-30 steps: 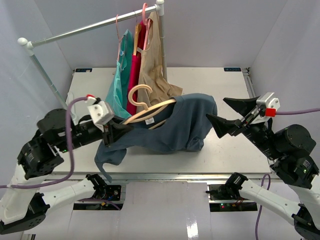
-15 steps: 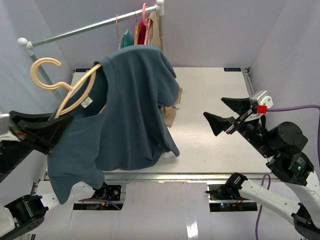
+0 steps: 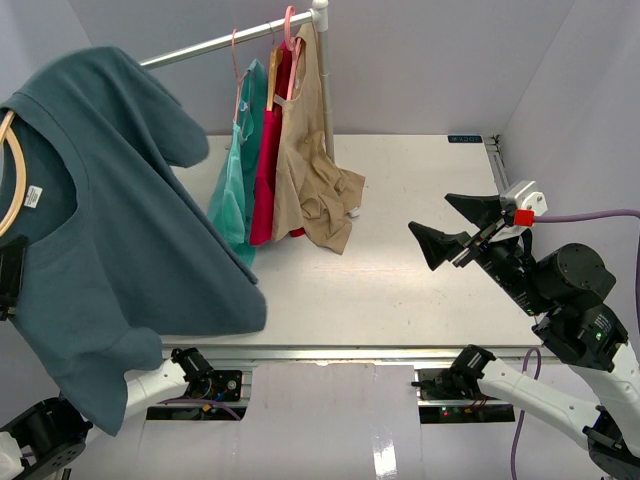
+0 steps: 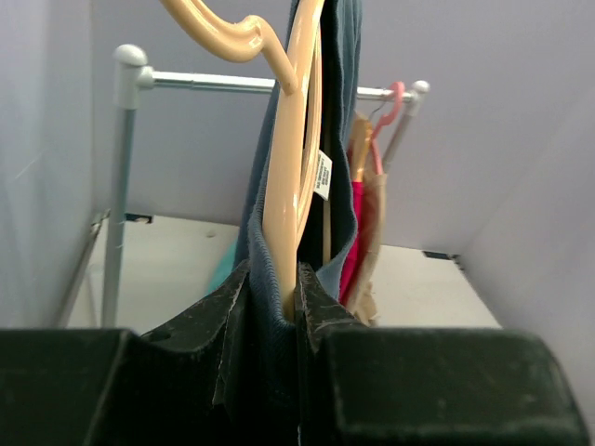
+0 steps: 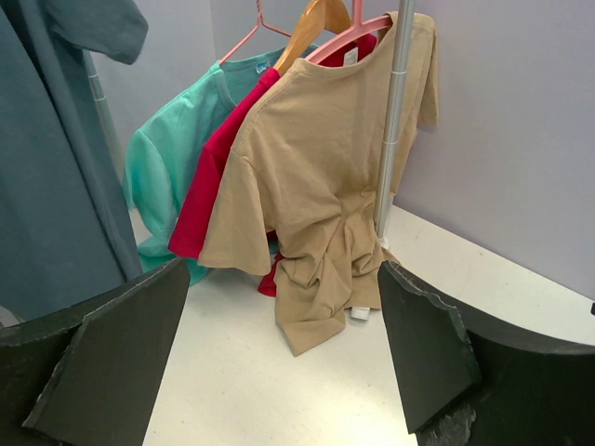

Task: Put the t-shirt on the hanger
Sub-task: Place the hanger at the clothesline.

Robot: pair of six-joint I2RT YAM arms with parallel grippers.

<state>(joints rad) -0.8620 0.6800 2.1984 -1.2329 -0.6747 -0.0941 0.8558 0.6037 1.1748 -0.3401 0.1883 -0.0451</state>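
Left tool (image 4: 279, 299) clenched on hanger (image 4: 290, 167) and t-shirt (image 3: 110, 230); hanger upright, hook up. Right tool (image 3: 450, 225) released above bench (image 3: 400, 190), well apart.

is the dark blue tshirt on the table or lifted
Lifted: the dark slate-blue t-shirt hangs off the tan wooden hanger, which the left gripper pinches.

Your top view's left edge cuts off most of the hanger (image 3: 19, 175); the t-shirt (image 3: 120, 250) hides the left end of the rail (image 3: 220, 43).

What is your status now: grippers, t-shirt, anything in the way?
Left gripper shut on hanger, t-shirt draped on it, held high. Right gripper open, empty. Three garments hang at rail's far end.
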